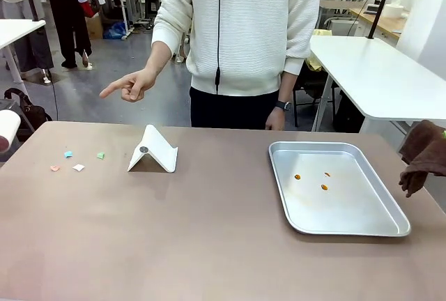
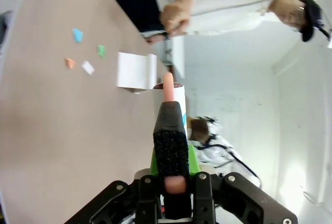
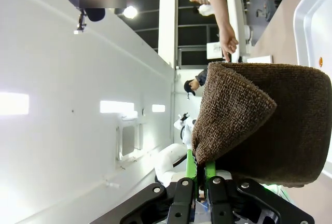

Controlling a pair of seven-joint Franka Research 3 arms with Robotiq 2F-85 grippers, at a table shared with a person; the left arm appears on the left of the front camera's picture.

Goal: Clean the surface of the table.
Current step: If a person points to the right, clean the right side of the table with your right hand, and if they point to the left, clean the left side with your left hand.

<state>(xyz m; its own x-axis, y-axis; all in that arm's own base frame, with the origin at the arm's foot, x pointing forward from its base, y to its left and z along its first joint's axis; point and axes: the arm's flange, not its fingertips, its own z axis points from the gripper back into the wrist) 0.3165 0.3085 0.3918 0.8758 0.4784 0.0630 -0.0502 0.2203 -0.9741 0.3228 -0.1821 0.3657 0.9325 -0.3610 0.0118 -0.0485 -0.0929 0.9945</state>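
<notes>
I find the table (image 1: 209,238) across the foreground. Its brown top carries small paper scraps (image 1: 78,167) at left, a white folded stand (image 1: 153,151) and a steel tray (image 1: 348,228) at right. My left gripper (image 2: 171,156) is clenched on a roller (image 2: 179,99) handle. My right gripper (image 3: 199,171) clamps a brown cloth (image 3: 264,120). A person's hand (image 1: 131,86) points left.

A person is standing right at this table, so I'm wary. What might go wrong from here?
The person's hand points toward the paper scraps from the far edge; the left gripper, shut on a white roller, might meet it there.
The white stand sits beside those scraps; a sweep may topple it.
The brown cloth in the right gripper hangs loose near the tray and may snag its rim.
</notes>
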